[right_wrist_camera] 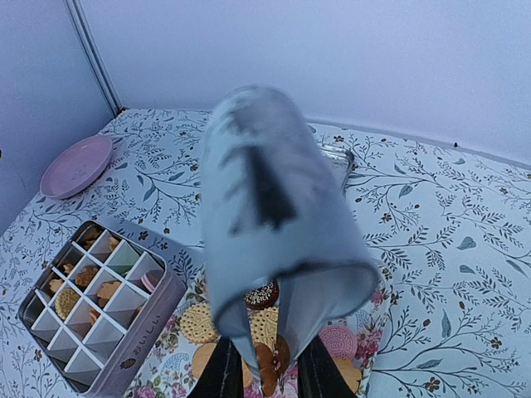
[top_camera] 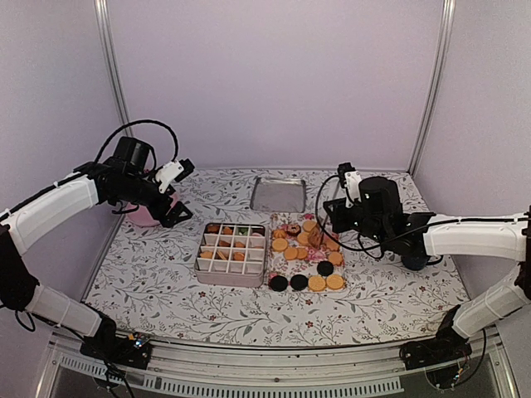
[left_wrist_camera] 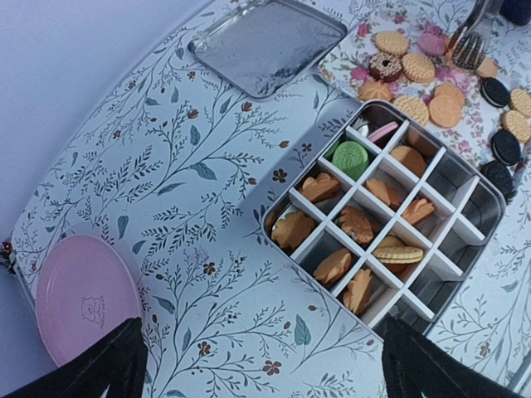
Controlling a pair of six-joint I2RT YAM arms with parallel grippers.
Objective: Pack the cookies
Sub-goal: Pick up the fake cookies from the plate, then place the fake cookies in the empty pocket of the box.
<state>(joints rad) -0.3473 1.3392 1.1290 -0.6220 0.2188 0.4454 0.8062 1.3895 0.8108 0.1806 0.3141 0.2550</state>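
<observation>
The cookies (top_camera: 309,249) lie loose on a floral mat (top_camera: 282,264): golden rounds, a few black ones and a pink one (right_wrist_camera: 338,342). More cookies (left_wrist_camera: 357,224) sit in the divided tin (top_camera: 228,274), among them a green one (left_wrist_camera: 351,157). My right gripper (top_camera: 332,217) is shut on grey tongs (right_wrist_camera: 282,240) that point down over the mat. The tong tips flank a brown cookie (right_wrist_camera: 278,365). In the left wrist view the tongs (left_wrist_camera: 469,37) stand among the loose cookies. My left gripper (left_wrist_camera: 265,373) hangs open above the cloth, left of the tin, holding nothing.
A shallow metal tray lies flat behind the mat. A pink plate (left_wrist_camera: 83,298) rests at the table's left edge under my left arm. Several compartments of the tin (left_wrist_camera: 452,178) hold nothing. Walls close in the back and both sides.
</observation>
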